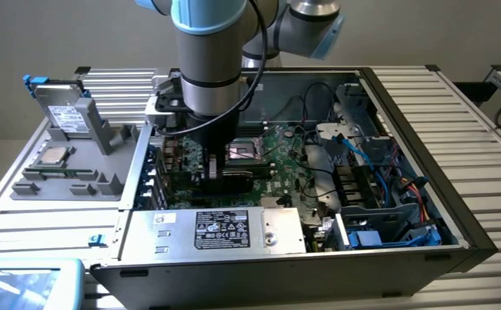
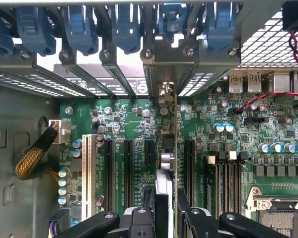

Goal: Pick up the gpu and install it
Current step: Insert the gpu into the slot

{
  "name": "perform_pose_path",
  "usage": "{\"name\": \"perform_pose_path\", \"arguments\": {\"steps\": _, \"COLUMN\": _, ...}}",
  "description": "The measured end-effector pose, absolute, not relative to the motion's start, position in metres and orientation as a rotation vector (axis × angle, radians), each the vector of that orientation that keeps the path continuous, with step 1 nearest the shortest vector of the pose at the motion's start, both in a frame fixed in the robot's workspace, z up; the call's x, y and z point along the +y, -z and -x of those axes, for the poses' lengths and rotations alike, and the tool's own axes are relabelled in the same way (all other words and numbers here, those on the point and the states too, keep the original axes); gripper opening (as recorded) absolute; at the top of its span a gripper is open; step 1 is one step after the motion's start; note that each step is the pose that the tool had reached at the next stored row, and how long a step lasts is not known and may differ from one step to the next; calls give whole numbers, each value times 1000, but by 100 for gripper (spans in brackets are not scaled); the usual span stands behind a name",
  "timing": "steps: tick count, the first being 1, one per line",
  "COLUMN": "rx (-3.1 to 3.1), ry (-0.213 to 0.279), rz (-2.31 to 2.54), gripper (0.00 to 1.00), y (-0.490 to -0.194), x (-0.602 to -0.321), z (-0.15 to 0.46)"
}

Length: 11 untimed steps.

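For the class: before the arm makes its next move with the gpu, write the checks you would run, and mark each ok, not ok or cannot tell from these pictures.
1. gpu held in the gripper: ok.
2. gpu stands on edge above the motherboard: ok.
3. gpu bracket lines up with the rear slot opening: ok.
4. gpu fully seated in its slot: cannot tell.
5. Red cable apart from the gpu: ok.
6. Arm reaches inside the computer case without touching its walls: ok.

Arm (image 1: pixel 207 58): silver-grey tube segments w/ light-blue joint caps, black band near wrist, black cable looping alongside. Wrist end black. Gripper (image 2: pixel 165 210): black fingers (image 2: pixel 97 225) on linkages w/ silver pivot screws, seen in wrist view.
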State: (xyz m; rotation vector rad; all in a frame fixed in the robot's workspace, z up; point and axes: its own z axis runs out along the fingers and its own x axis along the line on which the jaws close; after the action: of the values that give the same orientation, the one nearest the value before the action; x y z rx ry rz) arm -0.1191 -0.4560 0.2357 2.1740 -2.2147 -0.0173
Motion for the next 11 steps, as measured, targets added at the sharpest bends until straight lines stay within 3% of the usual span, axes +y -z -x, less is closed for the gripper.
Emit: {"name": "perform_pose_path", "arguments": {"steps": 11, "rx": -2215, "ry": 18, "rz": -2174, "gripper": 28, "y": -235, "x": -456, "z": 119}}
